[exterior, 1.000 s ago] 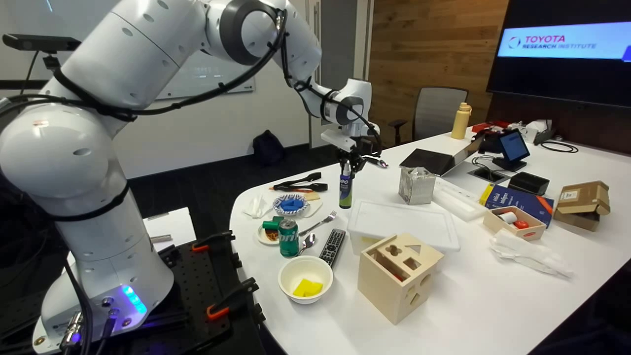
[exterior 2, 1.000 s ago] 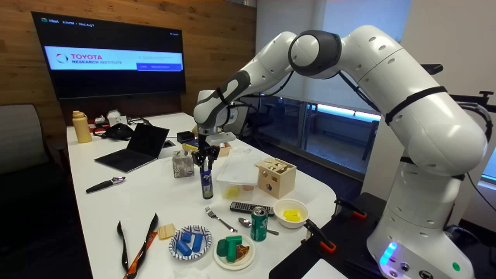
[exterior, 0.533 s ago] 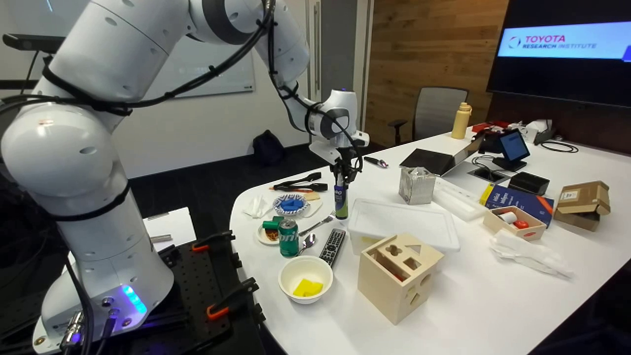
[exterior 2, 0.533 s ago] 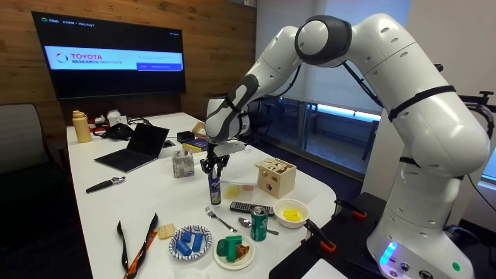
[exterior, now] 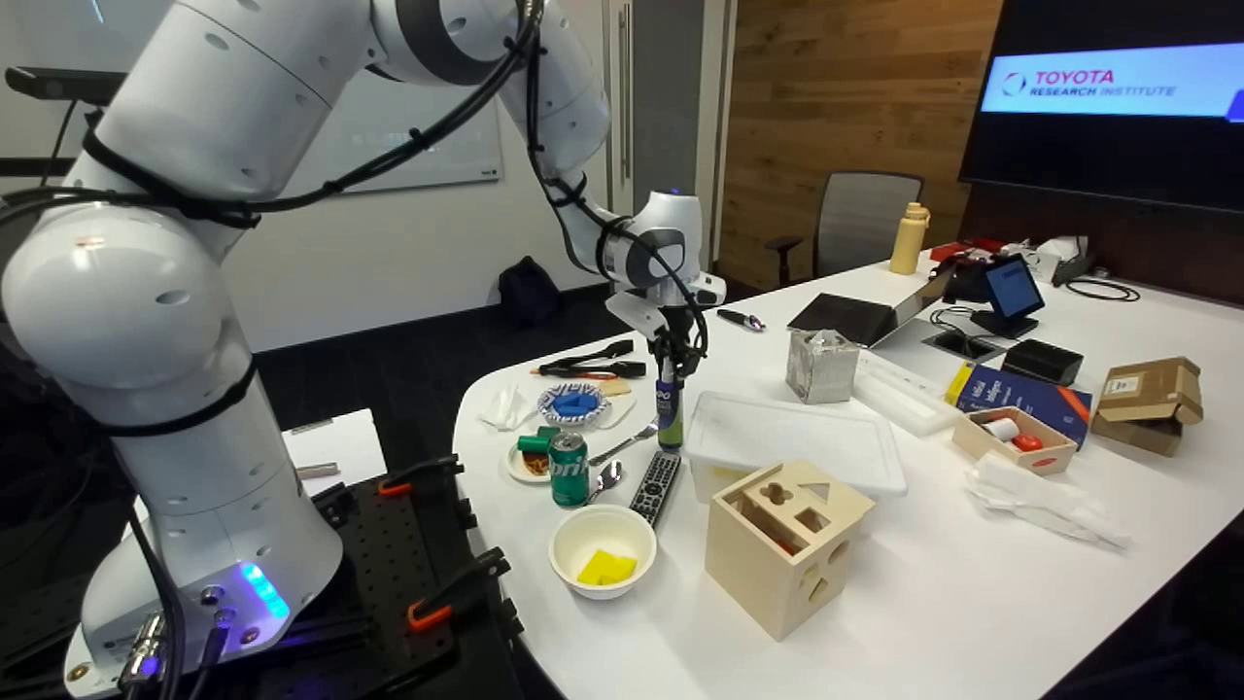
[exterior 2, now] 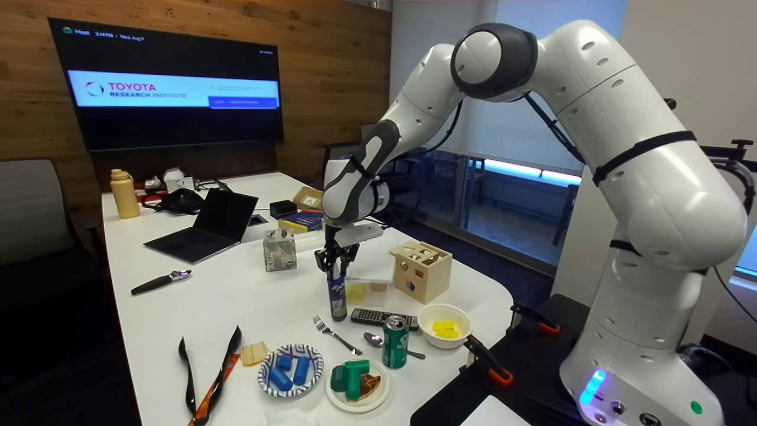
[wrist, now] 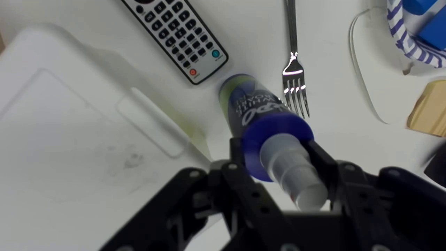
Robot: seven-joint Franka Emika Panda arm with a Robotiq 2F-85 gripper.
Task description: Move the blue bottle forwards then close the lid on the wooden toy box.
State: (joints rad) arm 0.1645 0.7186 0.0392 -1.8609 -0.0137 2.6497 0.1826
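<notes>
The blue bottle (exterior 2: 337,299), near the middle of an exterior view, was gripped near its top by the end effector (wrist: 275,151), probably so that it could travel forwards without tipping.

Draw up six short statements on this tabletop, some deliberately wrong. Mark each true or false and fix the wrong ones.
1. The pincer grips the blue bottle. True.
2. The blue bottle lies on its side. False: it is roughly upright.
3. The lid is partway open, with a gap beside it into the wooden toy box. True.
4. The remote lies between the blue bottle and the pale bowl. True.
5. The pincer touches the lid. False: it is at the blue bottle, apart from the lid.
6. The pale bowl is upside down. False: it sits right way up, with yellow pieces in it.
</notes>
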